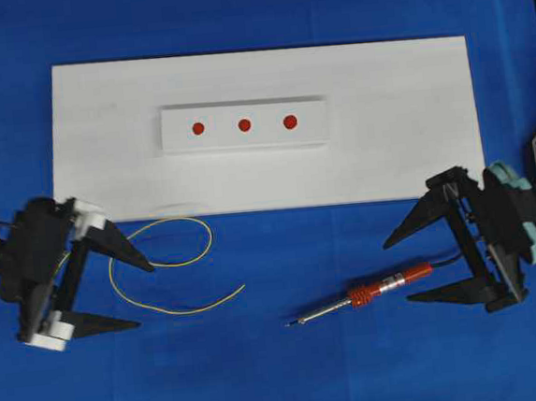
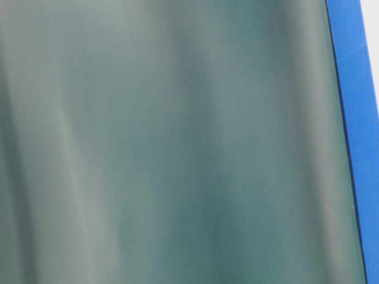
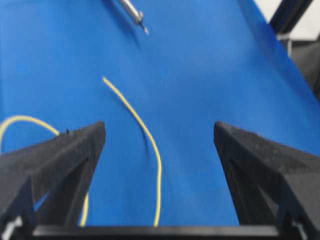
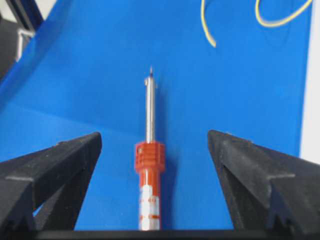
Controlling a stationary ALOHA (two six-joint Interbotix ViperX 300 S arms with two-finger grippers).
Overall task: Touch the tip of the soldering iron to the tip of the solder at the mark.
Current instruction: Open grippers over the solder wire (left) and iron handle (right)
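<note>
The right gripper [image 1: 418, 268] gapes wide, the soldering iron [image 1: 368, 294] between its jaws, tip toward eight o'clock. The left gripper [image 1: 146, 291], equally spread, straddles the solder [image 1: 166, 266].

No legible text anywhere — only three red dots [image 1: 244, 125] on the white block [image 1: 178, 143].

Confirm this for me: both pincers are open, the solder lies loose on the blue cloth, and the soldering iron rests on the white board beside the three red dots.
One point is wrong: the soldering iron lies on the blue cloth in front of the white board, not on it, as the overhead view shows. The rest holds: left pincer and right pincer are open, the solder lies loose.
</note>
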